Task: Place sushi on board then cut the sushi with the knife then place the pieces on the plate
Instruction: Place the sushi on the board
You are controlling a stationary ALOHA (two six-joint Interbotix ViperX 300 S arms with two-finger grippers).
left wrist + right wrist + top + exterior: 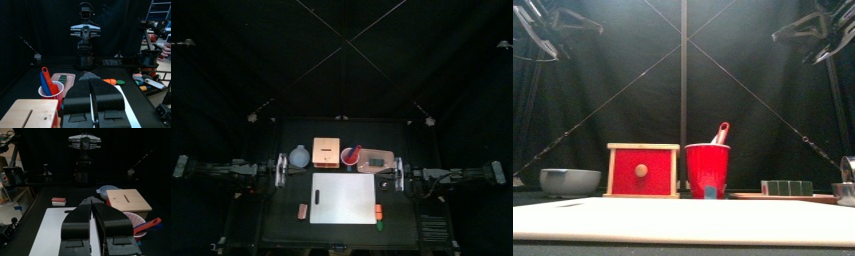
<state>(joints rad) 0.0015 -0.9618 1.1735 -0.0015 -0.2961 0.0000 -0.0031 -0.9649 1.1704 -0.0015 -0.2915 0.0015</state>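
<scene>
The dark green sushi roll (pixel 374 163) (pixel 791 187) lies on the pink tray (pixel 385 153) (pixel 748 196) at the back right. Beside it stands the red cup (pixel 350 156) (pixel 708 170) (pixel 51 92) holding a red and a blue knife (pixel 722 132) (pixel 44 80). In front of them lies the bare white board (pixel 345 196) (pixel 684 220) (pixel 53 230). My left gripper (pixel 285 170) (pixel 91 76) hovers shut at the board's left, holding nothing. My right gripper (pixel 398 172) (pixel 93 202) hovers shut at the board's right, also holding nothing. Both are raised well above the table.
The wooden box (pixel 327 152) (pixel 643 170) with its red drawer front stands left of the cup, and the blue-grey bowl (pixel 299 155) (pixel 569 181) left of that. A pink toy (pixel 302 209) (pixel 59 201) lies off the board's left edge, an orange toy (pixel 378 210) (pixel 111 81) carrot with a green top (pixel 380 224) off its right.
</scene>
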